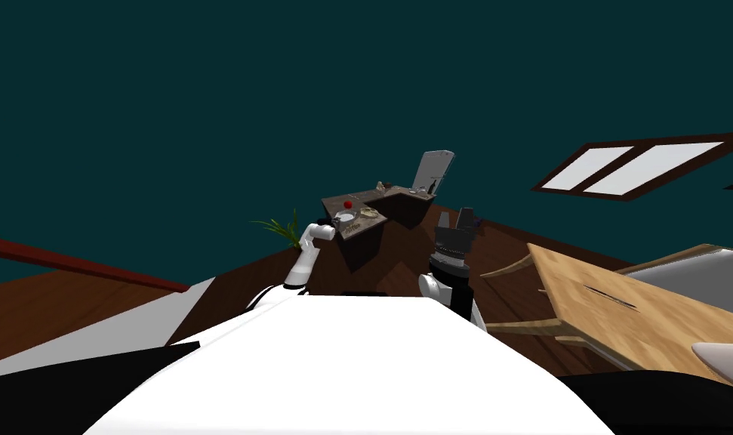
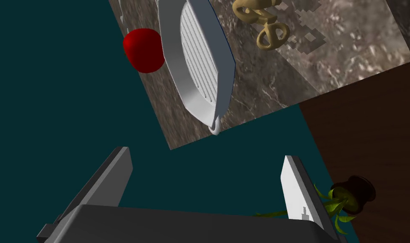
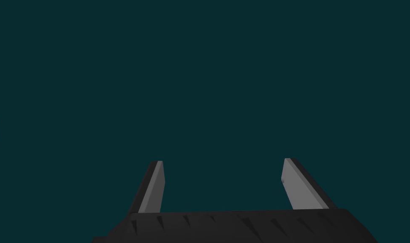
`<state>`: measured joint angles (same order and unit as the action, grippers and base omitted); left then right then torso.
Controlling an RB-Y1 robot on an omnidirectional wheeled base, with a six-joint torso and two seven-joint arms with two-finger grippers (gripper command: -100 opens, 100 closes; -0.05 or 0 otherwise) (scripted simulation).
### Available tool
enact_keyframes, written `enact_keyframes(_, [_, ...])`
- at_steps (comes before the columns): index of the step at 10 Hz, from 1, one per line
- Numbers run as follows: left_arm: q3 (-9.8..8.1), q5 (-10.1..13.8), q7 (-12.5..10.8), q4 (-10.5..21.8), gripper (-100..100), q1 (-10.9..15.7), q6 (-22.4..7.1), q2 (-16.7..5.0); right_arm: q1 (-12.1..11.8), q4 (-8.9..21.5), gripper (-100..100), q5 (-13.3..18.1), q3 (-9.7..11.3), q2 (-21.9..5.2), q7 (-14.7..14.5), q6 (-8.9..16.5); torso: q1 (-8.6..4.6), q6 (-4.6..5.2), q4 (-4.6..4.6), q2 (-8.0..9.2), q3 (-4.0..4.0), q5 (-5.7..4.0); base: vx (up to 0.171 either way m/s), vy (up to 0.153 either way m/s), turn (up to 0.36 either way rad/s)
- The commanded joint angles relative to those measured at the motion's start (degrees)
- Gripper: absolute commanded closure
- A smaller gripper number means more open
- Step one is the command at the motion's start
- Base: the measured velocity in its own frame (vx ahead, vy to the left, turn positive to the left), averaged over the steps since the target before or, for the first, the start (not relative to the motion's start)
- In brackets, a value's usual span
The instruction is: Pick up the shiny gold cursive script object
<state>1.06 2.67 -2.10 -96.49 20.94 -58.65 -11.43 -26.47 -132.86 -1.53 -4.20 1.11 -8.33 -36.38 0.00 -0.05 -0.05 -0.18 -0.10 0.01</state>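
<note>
Reach step: I'm hovering left end effector (image 2: 205,154), fingers apart, short of bench (image 2: 347,55). Script (image 2: 261,21) is lying beyond pan (image 2: 199,63), so I'm needing to reach past it next. Right end effector (image 3: 221,161) idling, apart.

No printed text, label, brand, number or sign could be read anywhere. The only thing shaped like writing was the shiny gold cursive script object (image 2: 262,17), which lay on the mottled brown stone-patterned counter (image 2: 347,55). In the left wrist view its looping strokes ran partly past the picture's edge, so no letter or word could be made out. In the head view it was too small to read.
</note>
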Motion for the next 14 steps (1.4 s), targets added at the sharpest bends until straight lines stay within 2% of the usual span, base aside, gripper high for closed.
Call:
enact_keyframes(1, [0.03,0.00,-0.10,1.61,-100,1.76,-2.86,0.25,0.00,0.00,0,0.00,0.00,0.00,0.00,0.00,0.00,0.00,0.00,0.00,0.00,0.00,0.050,0.002,-0.076])
enact_keyframes(3, [0.03,0.00,-0.10,1.61,-100,1.76,-5.15,0.25,0.00,0.00,0,0.00,0.00,0.00,0.00,0.00,0.02,0.00,-0.01,-0.03,-0.02,0.00,0.034,0.006,-0.014])
enact_keyframes(4, [-0.02,0.04,-0.14,3.08,-100,3.52,-7.27,0.47,0.00,0.00,0,0.00,0.00,0.00,0.00,0.00,0.03,-0.01,0.01,0.04,0.02,0.01,0.039,0.009,-0.075])
enact_keyframes(5, [-0.02,0.04,-0.14,3.08,-100,3.52,-8.69,0.47,0.00,0.00,0,0.00,0.00,0.00,0.00,0.00,0.03,0.02,0.01,0.01,0.01,0.01,0.042,0.006,-0.045])
enact_keyframes(6, [-0.07,0.06,-0.16,4.52,-100,5.17,-10.35,0.77,0.00,0.00,0,0.00,0.00,0.00,0.00,0.00,0.02,-0.01,0.00,0.00,0.00,0.01,0.063,0.004,-0.062])
enact_keyframes(7, [-0.07,0.06,-0.16,4.52,-100,5.17,-12.05,0.77,0.00,0.00,0,0.00,0.00,0.00,0.00,0.00,0.01,0.01,-0.01,-0.07,-0.04,0.00,0.058,0.010,-0.033])
enact_keyframes(8, [-0.13,0.06,-0.16,5.92,-100,6.70,-13.68,1.14,0.00,0.00,0,0.00,0.00,0.00,0.00,0.00,0.03,-0.01,-0.02,-0.06,-0.04,0.01,0.067,0.007,-0.058])
enact_keyframes(9, [-0.13,0.06,-0.16,5.92,-100,6.70,-15.32,1.14,0.00,0.00,0,0.00,0.00,0.00,0.00,0.00,0.02,0.01,-0.02,-0.10,-0.06,0.00,0.058,0.007,-0.035])
enact_keyframes(10, [-0.18,0.04,-0.14,7.27,-100,8.11,-16.99,1.60,0.00,0.00,0,0.00,0.00,0.00,0.00,0.00,0.02,-0.01,-0.02,-0.07,-0.05,0.01,0.064,0.002,-0.067])
enact_keyframes(11, [-0.18,0.04,-0.14,7.27,-100,8.11,-18.41,1.60,0.00,0.00,0,0.00,0.00,0.00,0.00,0.00,0.00,0.01,-0.02,-0.09,-0.05,0.00,0.054,0.009,-0.030])
enact_keyframes(14, [-0.31,-0.05,-0.06,9.79,-100,10.48,-23.15,2.81,0.00,0.00,0,0.00,0.00,0.00,0.00,0.00,0.05,-0.01,-0.03,-0.09,-0.06,0.01,0.074,0.017,-0.044])
